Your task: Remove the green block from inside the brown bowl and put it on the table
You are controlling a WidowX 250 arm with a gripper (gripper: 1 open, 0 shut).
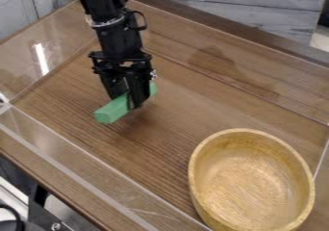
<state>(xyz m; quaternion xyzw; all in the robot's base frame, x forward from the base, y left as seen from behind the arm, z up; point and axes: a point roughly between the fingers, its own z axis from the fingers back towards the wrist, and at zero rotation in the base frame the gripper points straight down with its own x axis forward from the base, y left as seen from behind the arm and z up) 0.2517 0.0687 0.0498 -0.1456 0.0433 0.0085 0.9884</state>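
Observation:
The green block (114,110) rests tilted with its lower end on the table (193,90), left of centre. My gripper (129,97) points steeply down over it, its black fingers (138,90) shut on the block's middle. The brown bowl (252,183) sits at the front right with nothing inside it, well apart from the gripper and the block.
Clear acrylic walls (77,172) run along the table's edges, close on the left and front. The black arm (106,18) reaches in from the upper left. A pale wall lies behind the table.

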